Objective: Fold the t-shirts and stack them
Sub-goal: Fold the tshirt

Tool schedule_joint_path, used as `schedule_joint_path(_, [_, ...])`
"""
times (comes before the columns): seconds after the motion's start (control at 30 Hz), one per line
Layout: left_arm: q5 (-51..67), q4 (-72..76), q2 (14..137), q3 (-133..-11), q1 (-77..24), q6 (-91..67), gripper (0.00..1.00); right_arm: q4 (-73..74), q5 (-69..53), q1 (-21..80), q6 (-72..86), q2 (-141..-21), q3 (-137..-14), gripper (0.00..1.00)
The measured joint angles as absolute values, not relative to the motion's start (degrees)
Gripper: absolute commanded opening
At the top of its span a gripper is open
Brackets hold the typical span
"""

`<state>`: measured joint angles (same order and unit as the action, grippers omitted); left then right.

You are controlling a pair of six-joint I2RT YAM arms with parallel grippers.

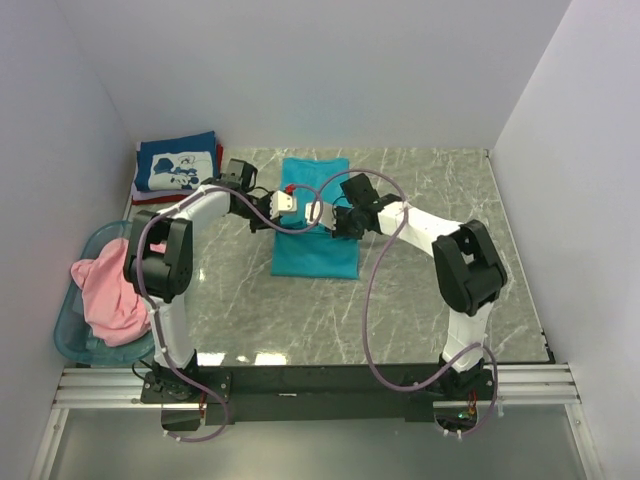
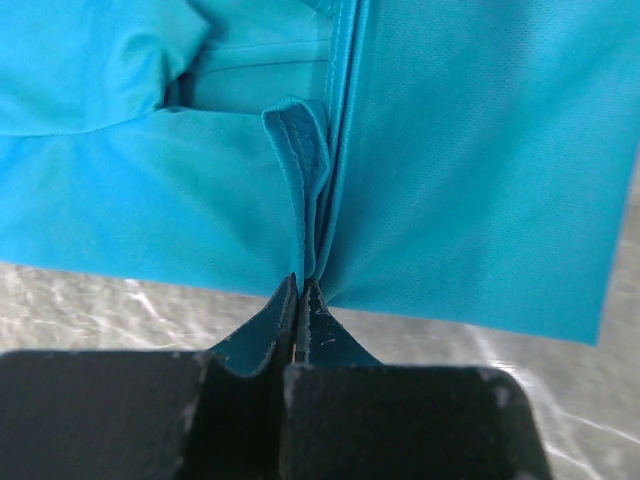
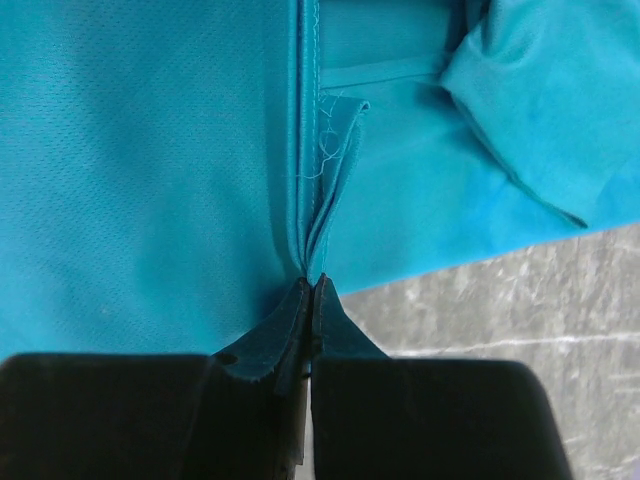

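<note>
The teal t-shirt (image 1: 314,250) lies as a long folded strip in the middle of the marble table. My left gripper (image 1: 291,204) is shut on the strip's left edge, and its wrist view shows the jaws (image 2: 303,283) pinching a bunched hem of the teal cloth (image 2: 470,180). My right gripper (image 1: 336,216) is shut on the right edge, its jaws (image 3: 310,283) pinching layered teal cloth (image 3: 150,170). A folded navy t-shirt with white print (image 1: 177,165) lies at the back left on a red one (image 1: 219,154). A pink t-shirt (image 1: 108,292) is heaped in the basket.
The translucent light-blue plastic basket (image 1: 68,332) stands at the table's left front edge. White walls close in the left, back and right sides. Purple cables loop over both arms above the teal shirt. Bare marble (image 1: 440,180) shows at the right.
</note>
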<state>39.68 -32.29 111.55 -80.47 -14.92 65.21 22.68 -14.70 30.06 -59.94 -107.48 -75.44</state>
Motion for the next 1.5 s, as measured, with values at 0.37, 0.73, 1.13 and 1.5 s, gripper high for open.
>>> schedule_joint_path(0.37, [39.7,-30.7,117.3,-86.9,-13.1,65.4,0.0,22.3,-14.7,28.3,-61.5,-115.0,-84.4,0.0])
schedule_joint_path(0.73, [39.6,-29.9,120.6,-91.5,-12.4,65.5,0.0,21.8,-14.7,27.2,-62.3,-118.8,-89.7,0.0])
schedule_joint_path(1.13, [38.5,-23.2,122.0,-91.8,-11.2,61.7,0.63,15.5,-10.6,27.0,-58.3,-122.8,-91.8,0.7])
schedule_joint_path(1.5, [43.3,-21.1,109.5,-83.4,-6.4,36.2,0.64,24.6,-17.0,23.9,-36.9,-113.3,-99.4,0.51])
